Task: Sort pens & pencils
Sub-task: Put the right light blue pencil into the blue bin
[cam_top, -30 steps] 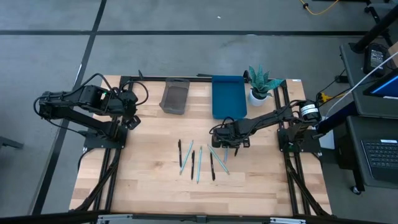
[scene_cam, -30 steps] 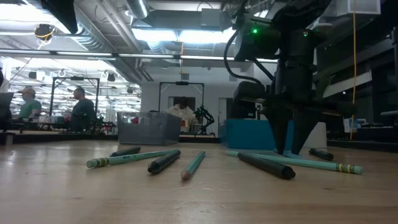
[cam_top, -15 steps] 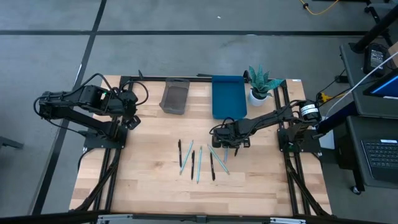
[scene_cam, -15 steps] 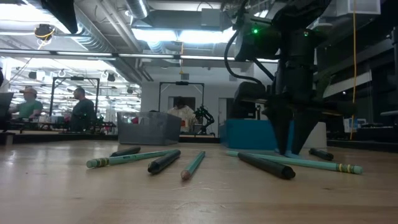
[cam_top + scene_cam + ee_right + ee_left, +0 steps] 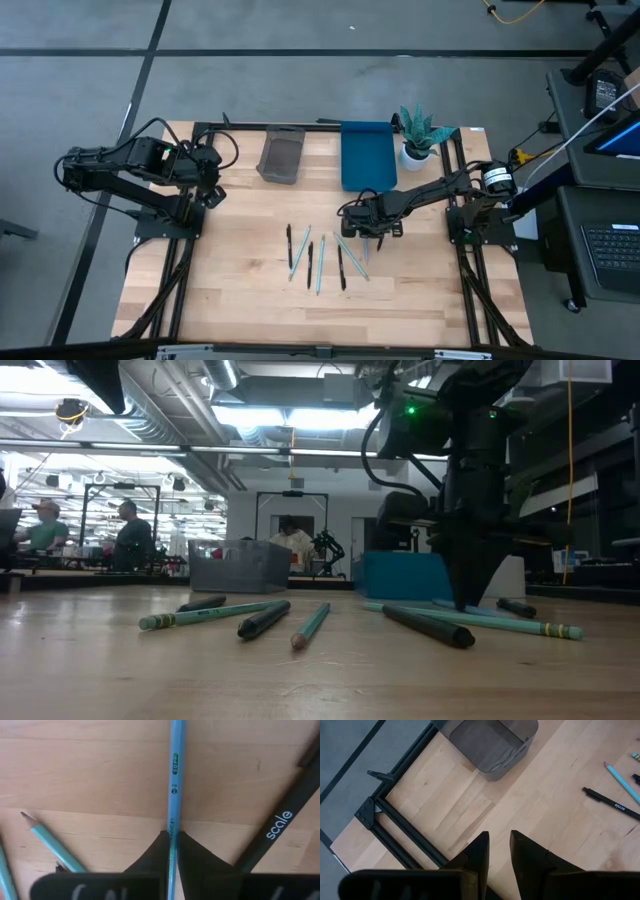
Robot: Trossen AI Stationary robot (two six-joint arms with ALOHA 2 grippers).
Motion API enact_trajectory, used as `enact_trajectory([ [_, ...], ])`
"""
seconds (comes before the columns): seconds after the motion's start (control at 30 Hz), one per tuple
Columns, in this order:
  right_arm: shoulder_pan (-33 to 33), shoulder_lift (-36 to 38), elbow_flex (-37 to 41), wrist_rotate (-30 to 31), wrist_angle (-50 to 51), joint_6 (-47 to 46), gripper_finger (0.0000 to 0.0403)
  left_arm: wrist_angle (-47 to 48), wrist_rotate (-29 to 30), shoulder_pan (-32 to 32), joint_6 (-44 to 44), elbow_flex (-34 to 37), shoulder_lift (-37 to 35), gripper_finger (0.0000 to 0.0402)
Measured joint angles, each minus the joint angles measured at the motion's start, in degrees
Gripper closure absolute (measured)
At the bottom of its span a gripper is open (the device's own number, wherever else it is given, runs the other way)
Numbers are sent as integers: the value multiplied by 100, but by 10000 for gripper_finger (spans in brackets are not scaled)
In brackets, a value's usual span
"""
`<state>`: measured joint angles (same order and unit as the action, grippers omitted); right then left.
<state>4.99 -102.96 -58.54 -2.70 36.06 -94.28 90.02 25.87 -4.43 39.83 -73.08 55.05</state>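
Several teal pencils (image 5: 321,262) and black pens (image 5: 310,265) lie flat on the wooden table's middle. My right gripper (image 5: 365,233) stands at the right end of the group, pointing down, shut on a light-blue pencil (image 5: 174,775); it also shows in the low view (image 5: 465,603). A black "scale" pen (image 5: 280,825) lies beside it. My left gripper (image 5: 212,190) waits at the table's left edge, empty, its fingers a narrow gap apart (image 5: 499,840). My right gripper pinches the light-blue pencil's shaft (image 5: 172,827) between its two fingertips. The fingers come from above, pointing down, and lie across the pencil. The pencil lies flat on the table.
A grey bin (image 5: 282,155) and a blue bin (image 5: 367,155) stand at the table's far edge, with a potted plant (image 5: 420,135) to their right. Bare wood lies near the front edge. People stand in the room behind the table.
My right gripper has shut: in the low view its two fingers stood apart on either side of the pencil and are now together on it. It has stayed in place, and the light-blue pencil has shifted and turned a little; the other pencils and pens have not moved.
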Motion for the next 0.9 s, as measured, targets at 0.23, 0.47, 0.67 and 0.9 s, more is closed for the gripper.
enact_trajectory([
  [0.23, -2, -7, -38, -22, 1, 0, 376, -1, 1, 1, 0, 0, 0, 329],
  [0.47, -2, -22, -300, -50, 255, 7, 377, 0, 2, 0, 0, 0, 0, 329],
  [0.67, 0, -22, -634, -430, 1008, 31, 374, 0, 0, 2, 0, 0, 0, 329],
  [0.9, 2, -22, -1346, -294, 1871, 171, 367, 0, 2, 0, -145, 0, 2, 329],
])
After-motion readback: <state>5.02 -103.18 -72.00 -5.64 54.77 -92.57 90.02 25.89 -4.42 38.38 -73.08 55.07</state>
